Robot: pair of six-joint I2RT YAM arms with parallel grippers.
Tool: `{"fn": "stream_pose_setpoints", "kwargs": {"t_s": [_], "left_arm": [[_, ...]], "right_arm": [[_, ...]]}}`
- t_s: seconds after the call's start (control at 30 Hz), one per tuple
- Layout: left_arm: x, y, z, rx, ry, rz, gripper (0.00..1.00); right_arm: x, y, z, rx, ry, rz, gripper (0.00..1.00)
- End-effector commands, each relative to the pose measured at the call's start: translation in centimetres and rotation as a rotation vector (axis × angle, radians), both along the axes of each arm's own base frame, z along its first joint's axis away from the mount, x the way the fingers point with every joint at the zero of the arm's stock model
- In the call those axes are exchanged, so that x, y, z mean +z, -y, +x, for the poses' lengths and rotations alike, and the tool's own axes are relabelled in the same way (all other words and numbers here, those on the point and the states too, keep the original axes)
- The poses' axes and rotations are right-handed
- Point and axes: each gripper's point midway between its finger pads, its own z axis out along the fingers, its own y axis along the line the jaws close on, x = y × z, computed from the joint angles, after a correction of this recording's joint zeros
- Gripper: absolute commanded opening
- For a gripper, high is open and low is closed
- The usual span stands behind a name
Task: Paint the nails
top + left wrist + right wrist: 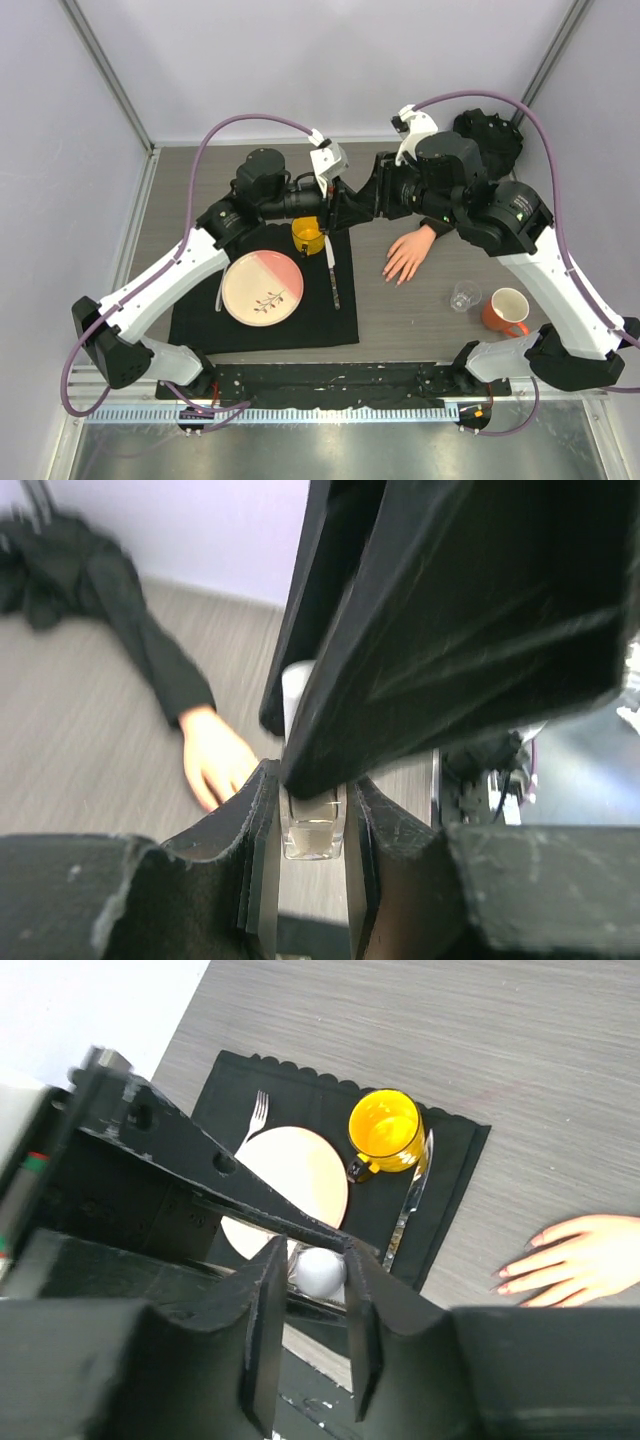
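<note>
**Task object.** Mannequin hand (410, 255), pale pinkish-beige, lying palm down on the grey wood-grain table (420, 330). Its fingers are spread and a black sleeve (150, 650) covers the wrist. It lies below my two grippers and off to their right, apart from both. The nails (503, 1273) show in my right wrist view as small tips, slightly pinker than the skin. Finer detail is too small to tell.

**Left gripper** (313, 802). My fingers are drawn in narrow and clamped on a small clear bottle (312, 838), one pad on each flank.

**Right gripper** (318, 1285). It meets my left gripper tip to tip above the table. The fingers stand narrow, and a rounded white cap (320, 1270) fills the gap between them with both pads against it. From my left wrist this cap lies beyond the bottle, mostly behind my right finger. Whether the cap is seated on the bottle I cannot tell.

**Surroundings.** Beneath my grippers lies a black placemat (450, 1190).
- On it, a yellow mug (385, 1128) stands just below the fingertips.
- A knife (410, 1195) lies just beside the mug.
- Left of the knife is a pink-and-cream plate (262, 287) bearing a drawn sprig.
- A fork (255, 1115) lies on the plate's far side from the knife.

Right of the mannequin hand, a clear glass (464, 296) and an orange mug (505, 310) stand just beside each other.
</note>
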Motion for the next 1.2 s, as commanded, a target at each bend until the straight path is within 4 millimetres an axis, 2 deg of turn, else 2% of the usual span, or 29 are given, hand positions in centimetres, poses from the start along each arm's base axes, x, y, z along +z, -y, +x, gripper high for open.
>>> {"fn": "stream_pose_setpoints", "kwargs": {"t_s": [0.0, 0.1, 0.13, 0.33, 0.43, 0.57, 0.6, 0.7, 0.77, 0.83, 0.93, 1.1, 1.17], "left_arm": [[6.9, 0.3, -0.8, -0.027, 0.177, -0.208, 0.0], [6.8, 0.3, -0.7, -0.022, 0.172, -0.218, 0.0], [6.8, 0.3, -0.7, -0.021, 0.173, -0.218, 0.0], [6.4, 0.2, -0.7, -0.015, 0.16, -0.208, 0.0], [6.2, 0.1, -0.9, -0.018, 0.124, -0.207, 0.0], [6.1, -0.3, -1.5, -0.031, 0.087, -0.21, 0.0], [6.2, -0.4, -1.6, -0.037, 0.066, -0.218, 0.0], [7.3, -0.9, -2.4, -0.114, -0.007, -0.273, 0.0], [7.7, -1.4, -2.9, -0.165, -0.049, -0.291, 0.0], [8.5, -1.7, -3.6, -0.201, -0.078, -0.319, 0.0], [9.2, -2.4, -4.9, -0.248, -0.075, -0.34, 0.0], [9.2, -3.3, -6.9, -0.308, -0.076, -0.314, 0.0], [8.8, -3.5, -7.0, -0.3, -0.064, -0.297, 0.0]], "right_arm": [[0.6, -1.6, -2.2, 0.09, -0.054, 0.041, 0.38], [0.7, -1.6, -2.3, 0.1, -0.056, 0.033, 0.43], [0.8, -1.4, -2.3, 0.09, -0.052, 0.032, 0.48], [3.2, -0.2, -2.3, 0.069, 0.012, 0.053, 0.62], [4.2, 0.1, -2.7, 0.096, 0.036, 0.04, 0.65], [6.7, -0.1, -4.9, 0.249, 0.123, 0.061, 0.69], [7.2, -0.7, -6.6, 0.359, 0.134, 0.084, 0.7], [7.2, -1.5, -8.7, 0.536, 0.187, 0.089, 0.71], [7.9, -1.4, -9.3, 0.585, 0.226, 0.098, 0.71], [8.4, -0.8, -9.1, 0.579, 0.259, 0.095, 0.72], [8.1, 0.3, -7.6, 0.522, 0.281, 0.064, 0.73], [7.8, 0.1, -6.7, 0.526, 0.239, 0.112, 0.73], [8.4, 0.0, -6.6, 0.537, 0.257, 0.14, 0.69]]}}
